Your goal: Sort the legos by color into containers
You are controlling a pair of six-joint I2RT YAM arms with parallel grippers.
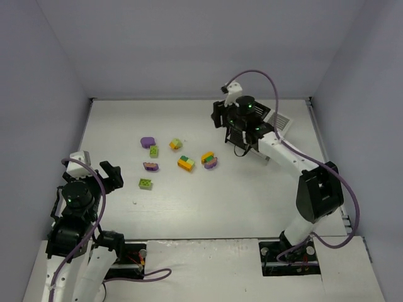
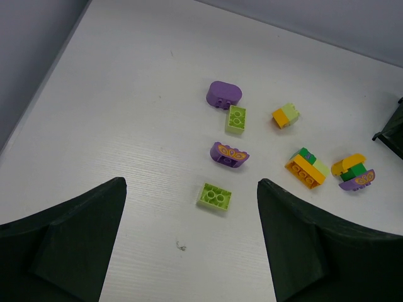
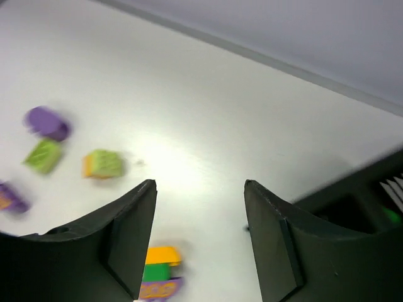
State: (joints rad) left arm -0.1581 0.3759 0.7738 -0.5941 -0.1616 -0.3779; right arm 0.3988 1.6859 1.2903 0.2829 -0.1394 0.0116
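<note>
Several legos lie mid-table: a purple rounded brick (image 1: 147, 141), a lime brick (image 1: 154, 151), an orange-and-lime brick (image 1: 175, 144), a purple brick with orange pattern (image 1: 150, 166), an orange-green stack (image 1: 186, 163), a yellow-green-purple stack (image 1: 210, 160) and a lone lime brick (image 1: 146, 184). My left gripper (image 1: 112, 176) is open and empty; in its wrist view (image 2: 191, 185) the lone lime brick (image 2: 214, 196) lies just ahead between the fingers. My right gripper (image 1: 220, 116) is open and empty (image 3: 200, 185), above the table beside the black-and-white containers (image 1: 277, 119), with the yellow-green-purple stack (image 3: 158, 274) below its left finger.
The black bin's edge shows in the right wrist view (image 3: 352, 195) and at the right of the left wrist view (image 2: 393, 129). Grey walls close the table at the back and both sides. The right arm's forearm (image 1: 289, 157) reaches over the right half of the table.
</note>
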